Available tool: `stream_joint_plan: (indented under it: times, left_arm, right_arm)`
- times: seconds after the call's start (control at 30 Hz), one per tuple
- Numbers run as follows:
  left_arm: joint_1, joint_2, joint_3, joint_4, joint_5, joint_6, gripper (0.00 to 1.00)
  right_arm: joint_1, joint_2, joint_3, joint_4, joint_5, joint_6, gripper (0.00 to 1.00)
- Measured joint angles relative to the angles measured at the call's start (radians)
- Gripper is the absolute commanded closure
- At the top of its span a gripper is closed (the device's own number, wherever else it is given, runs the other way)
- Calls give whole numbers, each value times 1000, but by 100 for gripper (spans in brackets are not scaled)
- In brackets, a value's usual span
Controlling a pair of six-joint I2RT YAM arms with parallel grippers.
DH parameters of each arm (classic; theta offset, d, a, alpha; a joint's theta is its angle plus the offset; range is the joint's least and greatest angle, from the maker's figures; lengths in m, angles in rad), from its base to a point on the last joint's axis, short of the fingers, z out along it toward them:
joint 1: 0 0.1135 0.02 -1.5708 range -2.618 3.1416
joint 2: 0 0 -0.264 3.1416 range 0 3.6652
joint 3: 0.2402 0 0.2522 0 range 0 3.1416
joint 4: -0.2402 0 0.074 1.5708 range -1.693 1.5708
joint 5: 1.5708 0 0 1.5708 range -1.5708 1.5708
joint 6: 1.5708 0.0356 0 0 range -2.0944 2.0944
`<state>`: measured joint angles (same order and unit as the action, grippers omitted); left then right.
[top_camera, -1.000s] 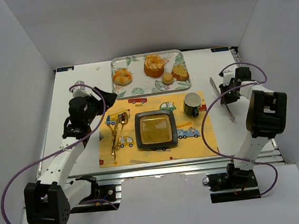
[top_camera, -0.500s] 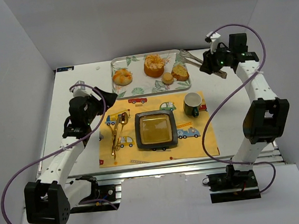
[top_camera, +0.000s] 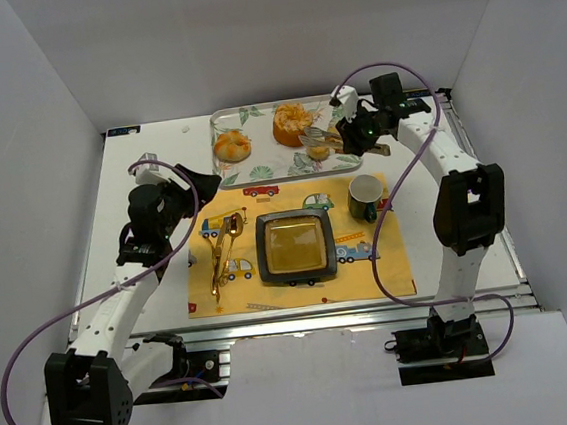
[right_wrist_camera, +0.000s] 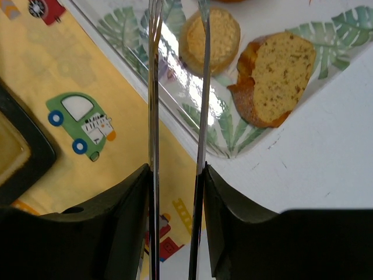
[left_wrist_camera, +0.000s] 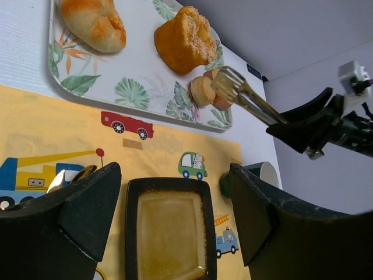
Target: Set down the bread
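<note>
Several breads lie on the leaf-print tray (top_camera: 255, 121): a bun (top_camera: 231, 145), a large muffin (top_camera: 292, 123), a small round bun (top_camera: 318, 150) and a slice (top_camera: 343, 136). My right gripper (top_camera: 363, 134) is part open, holding metal tongs (top_camera: 318, 135), whose tips hover over the small round bun. In the right wrist view the two tong arms (right_wrist_camera: 153, 87) run between my gripper (right_wrist_camera: 176, 172), spread apart, with the small bun (right_wrist_camera: 213, 38) and slice (right_wrist_camera: 277, 76) ahead. My left gripper (top_camera: 201, 185) is open and holds nothing; it faces the dark square plate (left_wrist_camera: 169, 233).
The dark plate (top_camera: 294, 247) sits mid-placemat (top_camera: 370, 274), with a green mug (top_camera: 364, 197) to its right and gold cutlery (top_camera: 222, 251) to its left. White walls close in the table on three sides.
The right arm swung from the table's right side up and leftward to the tray's right end, carrying the tongs. The tong arms spread apart. The left arm stayed put.
</note>
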<state>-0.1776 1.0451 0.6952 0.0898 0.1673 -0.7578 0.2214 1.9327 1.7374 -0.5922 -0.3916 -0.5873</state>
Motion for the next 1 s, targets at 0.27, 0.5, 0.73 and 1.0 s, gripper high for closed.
stream_joint_plan:
  times: [0.27, 0.5, 0.73, 1.0]
  left_arm:
    - [0, -6, 0, -1, -2, -3, 16]
    - [0, -6, 0, -7, -2, -3, 16]
    - [0, -6, 0, -8, -3, -3, 16]
    - [0, -6, 0, -9, -8, -3, 16]
  right_arm:
    - [24, 13, 0, 19, 74, -74, 55]
    - [95, 13, -17, 118, 122, -158, 54]
    - [125, 40, 6, 180, 188, -216, 53]
    - [128, 109, 9, 218, 248, -256, 50]
